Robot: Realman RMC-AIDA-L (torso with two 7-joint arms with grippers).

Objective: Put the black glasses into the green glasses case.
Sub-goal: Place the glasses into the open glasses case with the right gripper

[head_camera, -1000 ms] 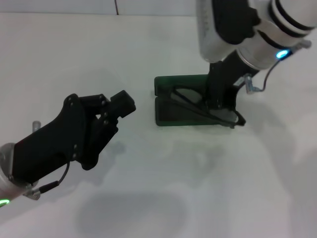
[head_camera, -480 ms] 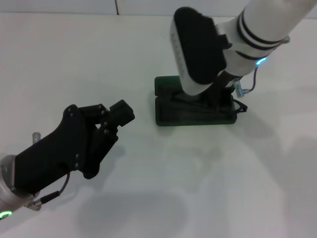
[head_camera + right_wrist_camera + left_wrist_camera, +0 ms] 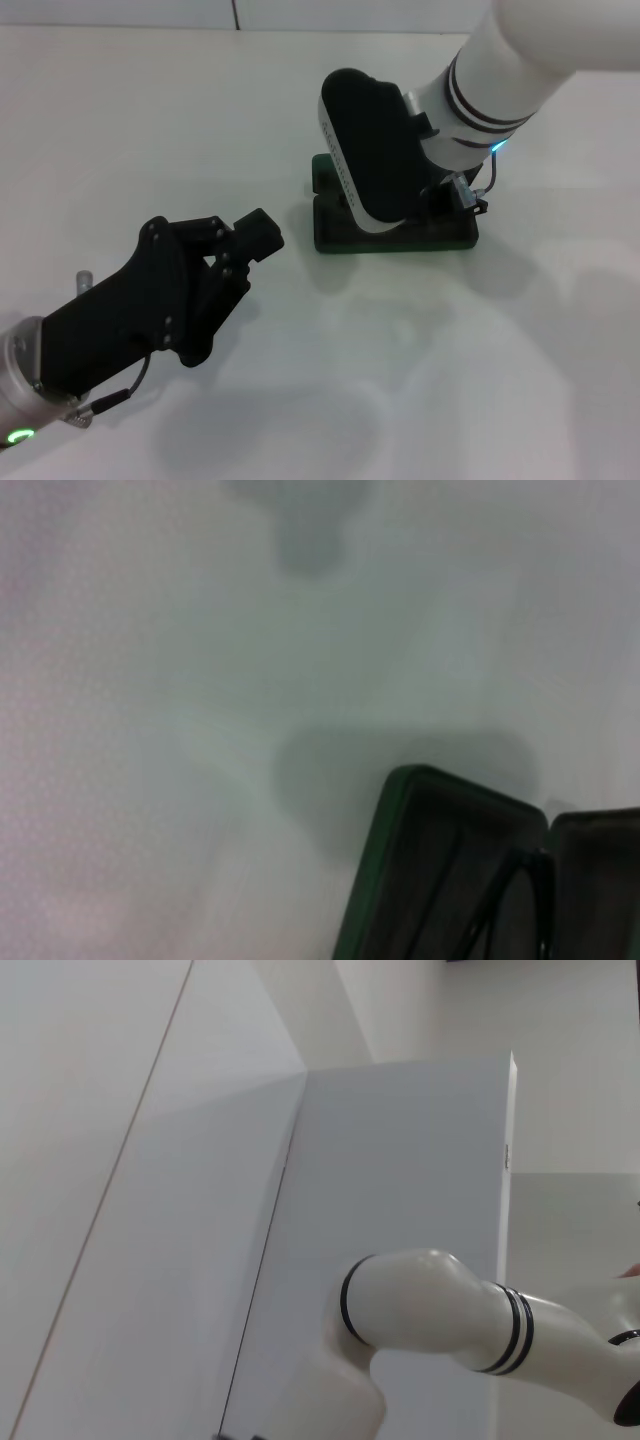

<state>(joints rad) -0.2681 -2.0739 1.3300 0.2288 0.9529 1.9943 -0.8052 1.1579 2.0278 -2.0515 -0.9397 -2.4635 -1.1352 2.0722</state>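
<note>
Fingers of the right gripper are hidden behind its own wrist over the open green glasses case (image 3: 335,232), black glasses (image 3: 500,905) held by the right gripper, left gripper (image 3: 262,232) hovering nearby, fingers narrow.

The green glasses case (image 3: 440,232) lies open on the table (image 3: 450,380), right of centre. The right arm (image 3: 470,90) reaches down over it, covering most of it from the head view. The right gripper holds the black glasses (image 3: 500,905) over the case. The left gripper (image 3: 250,235) sits left of the case, apart from it, nearer the robot.
</note>
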